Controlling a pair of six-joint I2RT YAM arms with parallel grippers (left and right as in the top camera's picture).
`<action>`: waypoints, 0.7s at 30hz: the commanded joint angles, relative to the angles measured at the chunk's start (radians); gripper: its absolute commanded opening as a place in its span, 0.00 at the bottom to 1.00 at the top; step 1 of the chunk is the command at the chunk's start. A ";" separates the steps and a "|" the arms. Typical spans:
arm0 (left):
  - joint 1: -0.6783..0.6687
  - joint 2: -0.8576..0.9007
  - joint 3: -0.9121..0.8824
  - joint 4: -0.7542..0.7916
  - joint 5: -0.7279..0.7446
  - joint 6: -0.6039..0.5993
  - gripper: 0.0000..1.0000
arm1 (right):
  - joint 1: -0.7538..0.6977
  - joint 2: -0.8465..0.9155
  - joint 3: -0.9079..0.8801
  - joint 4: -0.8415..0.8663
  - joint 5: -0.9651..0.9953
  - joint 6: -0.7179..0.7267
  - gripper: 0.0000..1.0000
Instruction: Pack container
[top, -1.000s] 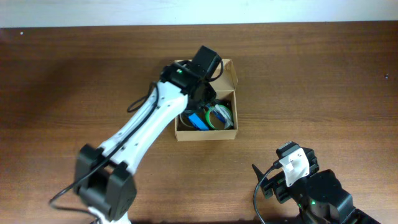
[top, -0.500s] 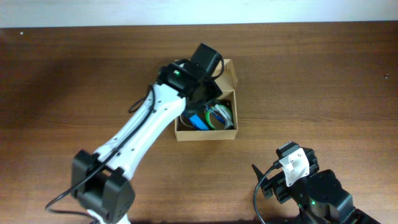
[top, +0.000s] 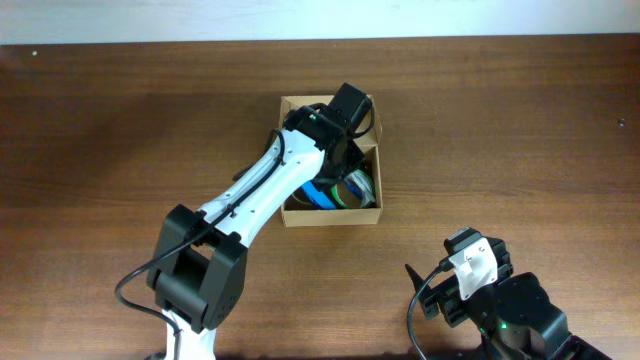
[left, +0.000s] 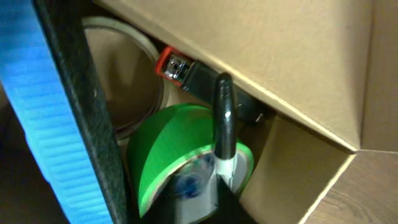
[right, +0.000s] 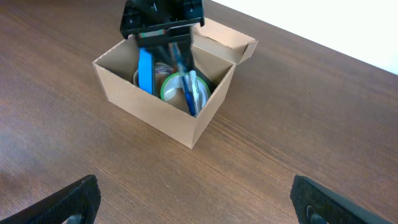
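The container, a tan cardboard box (top: 330, 217) with its flap lid raised at the back, stands mid-table and also shows in the right wrist view (right: 149, 109). My left gripper (top: 345, 150) reaches down into it from above (right: 165, 37). It looks shut on a white pen with a black cap (left: 224, 118), held tip-down inside. In the box are a green tape roll (left: 168, 149), an upright flat blue packet (left: 43, 106) and a red-and-black item (left: 177, 65). My right gripper (right: 199, 199) is open and empty, well above the table near the front right (top: 465, 250).
The box flap (left: 298, 62) leans back from the contents close to the left gripper. Bare brown wood table (top: 520, 130) surrounds the box. A pale wall strip runs along the far edge (top: 320, 18).
The left arm has swung to the right over the box, and its gripper now sits above the box's middle and the flap. The right arm has not moved.
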 joint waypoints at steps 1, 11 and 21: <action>0.000 0.019 0.009 0.002 -0.022 0.006 0.02 | -0.005 -0.005 -0.005 0.003 0.002 0.012 0.99; 0.000 -0.025 0.010 0.010 -0.006 -0.029 0.02 | -0.005 -0.005 -0.005 0.003 0.002 0.012 0.99; 0.000 -0.066 0.010 0.010 0.026 -0.042 0.56 | -0.005 -0.005 -0.005 0.003 0.002 0.012 0.99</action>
